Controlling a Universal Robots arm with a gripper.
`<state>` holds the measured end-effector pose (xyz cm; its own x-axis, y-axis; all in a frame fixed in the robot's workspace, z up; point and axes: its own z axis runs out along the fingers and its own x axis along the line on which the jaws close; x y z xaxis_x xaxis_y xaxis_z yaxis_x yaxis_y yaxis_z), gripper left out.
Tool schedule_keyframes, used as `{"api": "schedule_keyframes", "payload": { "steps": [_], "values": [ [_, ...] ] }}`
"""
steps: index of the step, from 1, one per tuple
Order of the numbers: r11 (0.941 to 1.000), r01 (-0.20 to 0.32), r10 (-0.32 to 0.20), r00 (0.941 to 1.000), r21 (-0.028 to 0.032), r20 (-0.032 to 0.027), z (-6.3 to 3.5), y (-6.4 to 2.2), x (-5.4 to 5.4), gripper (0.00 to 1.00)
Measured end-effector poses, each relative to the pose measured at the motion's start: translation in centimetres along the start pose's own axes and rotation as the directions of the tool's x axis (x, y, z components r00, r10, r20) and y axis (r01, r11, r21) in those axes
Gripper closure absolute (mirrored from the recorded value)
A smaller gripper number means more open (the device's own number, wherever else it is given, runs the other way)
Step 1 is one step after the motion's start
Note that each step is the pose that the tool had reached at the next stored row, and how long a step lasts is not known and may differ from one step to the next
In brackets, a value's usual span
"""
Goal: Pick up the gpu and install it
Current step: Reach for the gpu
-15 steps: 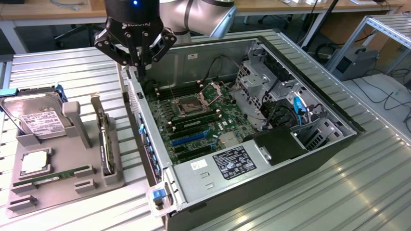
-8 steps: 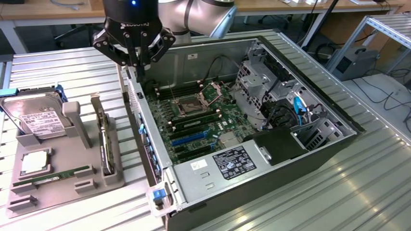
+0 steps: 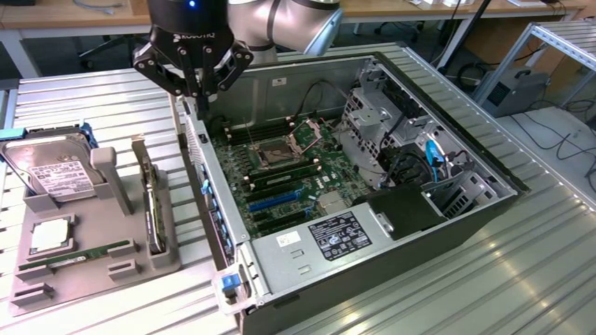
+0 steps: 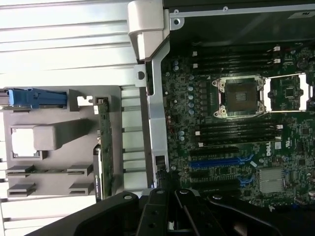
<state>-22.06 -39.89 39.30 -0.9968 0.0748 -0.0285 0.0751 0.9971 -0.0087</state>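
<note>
The gpu (image 3: 148, 199) is a thin black card standing on edge in a slot of the grey holder (image 3: 65, 283), at the exterior view's left of the open computer case (image 3: 391, 272). The wrist view shows the gpu (image 4: 103, 147) edge-on in the same holder (image 4: 49, 169). My gripper (image 3: 198, 102) hangs shut and empty above the case's rear wall, between the holder and the motherboard (image 3: 279, 164). Its dark fingers (image 4: 157, 209) are pressed together. Blue expansion slots (image 3: 276, 200) lie free on the board (image 4: 221, 161).
On the holder also rest a silver hard drive (image 3: 51, 171), a square processor (image 3: 51, 237) and a green memory stick (image 3: 79, 255). Inside the case are drive cages and cables (image 3: 410, 153). The table is ribbed metal (image 3: 521, 279).
</note>
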Motion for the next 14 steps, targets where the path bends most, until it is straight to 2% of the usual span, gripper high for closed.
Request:
{"api": "schedule_keyframes", "payload": {
  "steps": [4,10,12,14],
  "values": [
    [1.0000,0.000,0.000,1.0000,0.0021,0.0001,0.00,-0.01,0.08,0.89],
    [0.9999,0.000,0.000,1.0000,0.0126,0.0009,-0.01,-0.03,0.44,0.89],
    [0.9999,0.000,0.000,1.0000,0.0168,0.0012,-0.02,-0.05,0.59,0.89],
    [0.9997,0.001,-0.001,1.0000,0.0245,0.0018,-0.02,-0.06,0.73,0.89]
  ]
}}
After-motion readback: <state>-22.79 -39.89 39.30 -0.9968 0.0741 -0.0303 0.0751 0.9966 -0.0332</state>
